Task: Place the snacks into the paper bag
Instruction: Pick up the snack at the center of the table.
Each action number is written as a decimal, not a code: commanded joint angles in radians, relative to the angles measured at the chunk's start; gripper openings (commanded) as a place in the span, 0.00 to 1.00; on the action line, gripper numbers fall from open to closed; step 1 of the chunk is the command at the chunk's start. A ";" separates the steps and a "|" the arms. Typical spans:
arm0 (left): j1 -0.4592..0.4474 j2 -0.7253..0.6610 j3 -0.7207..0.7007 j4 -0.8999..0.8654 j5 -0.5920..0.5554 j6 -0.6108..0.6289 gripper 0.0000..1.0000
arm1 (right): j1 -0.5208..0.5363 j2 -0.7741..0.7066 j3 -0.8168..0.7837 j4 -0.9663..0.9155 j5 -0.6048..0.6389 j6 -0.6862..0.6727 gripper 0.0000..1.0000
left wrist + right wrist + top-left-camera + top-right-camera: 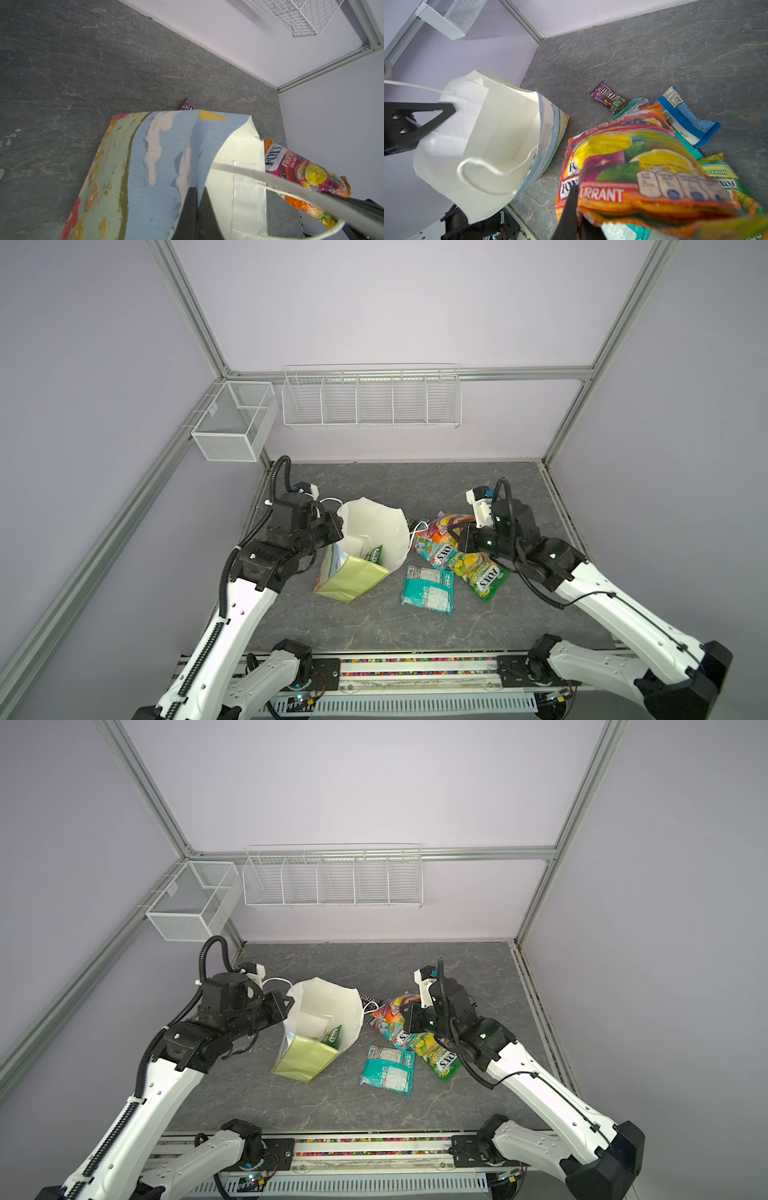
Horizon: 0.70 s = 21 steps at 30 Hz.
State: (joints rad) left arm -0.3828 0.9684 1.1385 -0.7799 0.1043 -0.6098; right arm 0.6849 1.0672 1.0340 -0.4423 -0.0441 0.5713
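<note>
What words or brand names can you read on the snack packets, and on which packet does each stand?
"FOX'S", "FRUITS": orange packet.
"URRANT": the same packet, with the start of the word hidden.
"m&m's": purple packet.
"FOX'S", and "MANGO T" cut off: yellow-green packet.
Too small or blurred to read: the fine print on the teal packet and the blue packet.

**Open from above, crowded on one side**

The paper bag (388, 531) gapes upward. Its cord handle (475, 160) droops at the rim beside the snacks (440, 558). The left fingers (190, 212) pinch the opposite rim. The near surface (374, 626) lies open.
</note>
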 commanded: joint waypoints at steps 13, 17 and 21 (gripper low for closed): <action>-0.007 -0.039 -0.016 0.039 -0.024 -0.035 0.00 | 0.044 -0.099 0.119 -0.100 0.036 -0.072 0.07; -0.007 -0.041 -0.021 0.039 -0.029 -0.038 0.00 | 0.051 -0.116 0.139 -0.118 0.037 -0.083 0.07; -0.008 -0.041 -0.025 0.039 -0.029 -0.037 0.00 | 0.063 -0.120 0.170 -0.143 0.039 -0.107 0.07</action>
State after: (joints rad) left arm -0.3866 0.9443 1.1225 -0.7738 0.0834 -0.6292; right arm 0.7330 0.9684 1.1591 -0.5915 -0.0158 0.5060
